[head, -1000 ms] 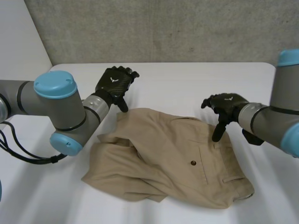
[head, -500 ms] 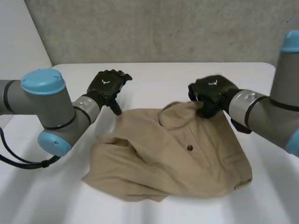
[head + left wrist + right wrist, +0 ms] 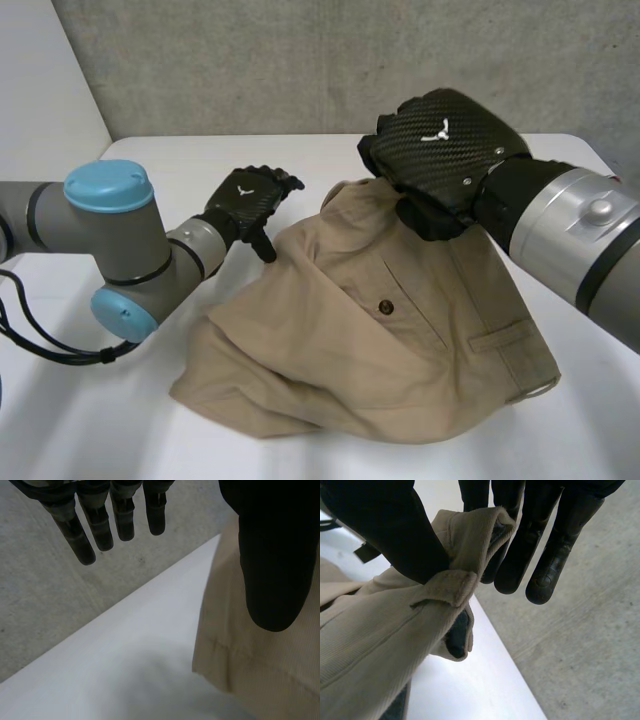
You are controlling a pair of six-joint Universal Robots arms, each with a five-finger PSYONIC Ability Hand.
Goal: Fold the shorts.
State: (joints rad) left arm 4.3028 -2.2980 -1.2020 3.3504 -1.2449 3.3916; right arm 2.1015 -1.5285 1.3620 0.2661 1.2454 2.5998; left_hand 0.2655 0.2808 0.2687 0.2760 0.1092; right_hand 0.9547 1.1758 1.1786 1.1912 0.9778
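White table [image 3: 330,160] — shorts [image 3: 340,320] in right hand [image 3: 440,150]

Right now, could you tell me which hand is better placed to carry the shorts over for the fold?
The right. The right hand pinches the waistband of the shorts between thumb and fingers and holds it raised above the table. The left hand is open beside the shorts, gripping nothing.

White table [image 3: 330,165] w/ grey concrete wall [image 3: 300,60] behind.
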